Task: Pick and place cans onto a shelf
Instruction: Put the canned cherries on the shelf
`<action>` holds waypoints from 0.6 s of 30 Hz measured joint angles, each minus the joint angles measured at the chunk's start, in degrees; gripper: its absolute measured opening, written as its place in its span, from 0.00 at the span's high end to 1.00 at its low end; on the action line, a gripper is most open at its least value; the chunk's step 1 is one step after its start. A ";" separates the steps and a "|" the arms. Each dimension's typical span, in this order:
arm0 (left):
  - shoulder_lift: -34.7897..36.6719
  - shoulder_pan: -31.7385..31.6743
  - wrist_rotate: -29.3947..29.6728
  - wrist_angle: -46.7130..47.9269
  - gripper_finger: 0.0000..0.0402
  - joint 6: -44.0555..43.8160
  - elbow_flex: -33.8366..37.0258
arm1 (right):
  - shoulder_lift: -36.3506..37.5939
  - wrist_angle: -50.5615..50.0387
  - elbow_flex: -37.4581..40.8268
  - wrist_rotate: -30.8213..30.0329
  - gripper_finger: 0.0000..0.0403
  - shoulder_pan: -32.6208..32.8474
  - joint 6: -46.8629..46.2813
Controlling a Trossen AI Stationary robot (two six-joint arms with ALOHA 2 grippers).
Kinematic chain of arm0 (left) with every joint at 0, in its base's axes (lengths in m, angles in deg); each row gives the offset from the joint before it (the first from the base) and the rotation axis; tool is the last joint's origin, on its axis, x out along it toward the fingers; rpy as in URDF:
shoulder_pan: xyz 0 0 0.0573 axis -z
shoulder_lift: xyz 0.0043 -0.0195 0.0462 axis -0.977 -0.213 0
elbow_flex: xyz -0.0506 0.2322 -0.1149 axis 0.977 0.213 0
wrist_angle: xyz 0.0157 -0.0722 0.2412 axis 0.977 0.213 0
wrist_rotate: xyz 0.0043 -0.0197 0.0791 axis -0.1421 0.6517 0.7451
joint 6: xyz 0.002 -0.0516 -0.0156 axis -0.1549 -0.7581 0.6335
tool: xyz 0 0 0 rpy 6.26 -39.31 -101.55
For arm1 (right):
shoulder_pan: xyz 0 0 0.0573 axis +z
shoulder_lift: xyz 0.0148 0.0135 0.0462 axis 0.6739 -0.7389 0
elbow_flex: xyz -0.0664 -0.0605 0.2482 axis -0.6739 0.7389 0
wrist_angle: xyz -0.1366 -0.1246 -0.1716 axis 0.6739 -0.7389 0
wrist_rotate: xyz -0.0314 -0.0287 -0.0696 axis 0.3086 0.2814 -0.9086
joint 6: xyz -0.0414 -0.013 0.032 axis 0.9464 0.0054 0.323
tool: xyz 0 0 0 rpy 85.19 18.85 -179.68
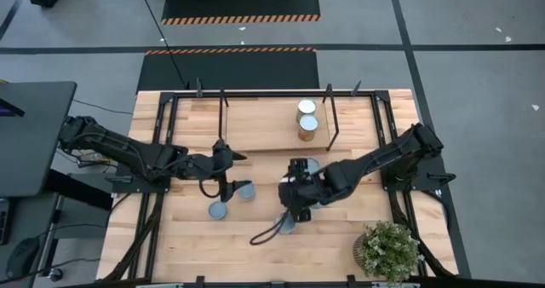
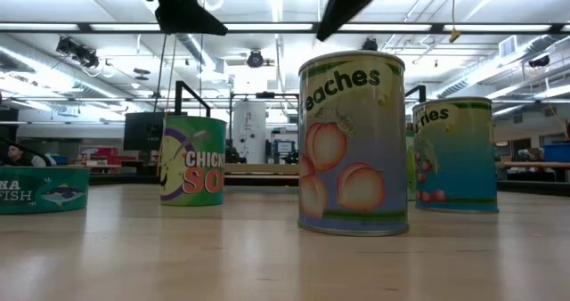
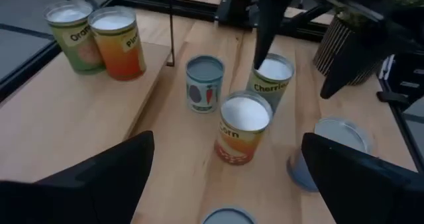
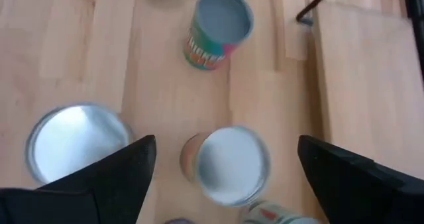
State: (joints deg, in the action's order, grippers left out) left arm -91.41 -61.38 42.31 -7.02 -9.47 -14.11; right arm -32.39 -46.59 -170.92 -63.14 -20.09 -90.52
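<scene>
Two upright cans [image 1: 306, 115] touching on the light-wood shelf [image 1: 264, 122], remaining labelled cans [image 3: 242, 128] upright on tabletop

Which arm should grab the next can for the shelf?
Probably right. Right gripper hangs open over a white-topped can, jaws straddling it. Left gripper is open too, but its nearest can lies ahead. Shelf holds two already.
</scene>
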 joint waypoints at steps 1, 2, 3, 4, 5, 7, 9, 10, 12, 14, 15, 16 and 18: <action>0.00 0.01 0.00 0.04 0.03 0.03 0.00 | -0.01 -0.33 0.46 -0.69 0.07 0.51 -1.62; 0.04 0.32 0.08 0.18 0.03 0.05 0.00 | -0.09 -0.55 0.83 -0.99 0.07 0.95 -3.12; 0.35 0.84 0.23 0.64 0.03 0.15 0.00 | -0.11 -0.87 0.90 -1.08 0.07 1.39 -4.55; 0.89 1.55 0.44 1.48 0.03 0.68 0.00 | -0.09 -0.97 0.90 -1.09 0.07 1.72 -5.99; 1.36 2.27 0.67 1.73 0.03 1.49 0.00 | -0.05 -0.95 0.87 -1.08 0.07 1.98 -7.34; 2.33 4.28 1.82 2.46 0.03 2.14 -0.02 | -0.10 -2.73 0.01 -0.06 0.07 2.31 -10.83; 3.27 6.60 3.67 3.10 0.03 2.80 -0.02 | -0.07 -5.36 -1.35 2.48 0.07 2.39 -14.80; 3.56 7.79 4.79 3.02 0.03 2.93 -0.04 | -0.04 -6.49 -1.86 3.75 0.07 2.39 -17.06; 3.60 10.29 6.89 3.03 0.03 3.01 0.25 | -0.04 -10.23 -2.41 5.62 0.07 2.37 -20.46; 3.39 12.47 8.93 2.05 0.03 3.09 1.29 | -0.07 -13.44 -3.01 5.24 0.07 2.86 -23.08; 3.19 13.29 9.42 0.42 0.03 3.21 2.25 | -0.05 -14.65 -3.30 4.17 0.07 3.29 -24.15; 3.02 13.86 9.59 -1.97 0.03 3.66 3.48 | -0.04 -15.46 -3.45 3.04 0.07 3.75 -24.84; 2.93 14.50 9.10 -7.53 0.03 5.17 6.20 | -0.04 -16.05 -3.51 0.96 0.07 4.48 -25.34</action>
State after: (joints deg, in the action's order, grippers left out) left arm -88.49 -46.89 51.41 -14.56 -4.30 -7.91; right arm -32.43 -62.64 -174.43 -62.17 -15.61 -115.87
